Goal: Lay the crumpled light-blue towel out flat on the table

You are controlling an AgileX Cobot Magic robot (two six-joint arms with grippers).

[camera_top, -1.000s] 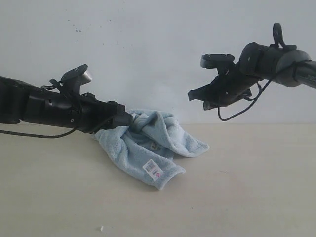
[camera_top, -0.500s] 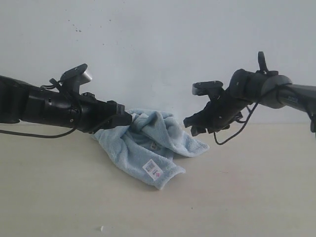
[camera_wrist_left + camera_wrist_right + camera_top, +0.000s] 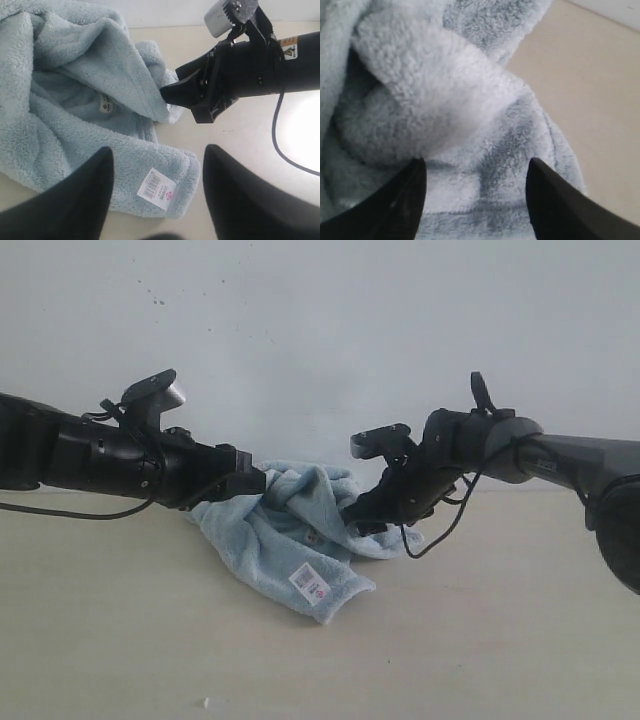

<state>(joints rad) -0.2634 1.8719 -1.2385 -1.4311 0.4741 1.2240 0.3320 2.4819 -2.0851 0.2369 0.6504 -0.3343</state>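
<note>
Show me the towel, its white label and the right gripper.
towel (image 3: pixel 250 538), exterior view, lower left fold
white label (image 3: pixel 156 188), left wrist view, printed middle
right gripper (image 3: pixel 476 200), right wrist view, midway between fingertips

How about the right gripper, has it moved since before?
Yes. In the exterior view the right gripper has come down and left, from high against the wall to the right side of the towel, which has stayed put.

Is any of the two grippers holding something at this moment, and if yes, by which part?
Nothing is held. Both the left gripper and the right gripper stand open; a fold of the towel lies between the right fingers, not clamped.
</note>
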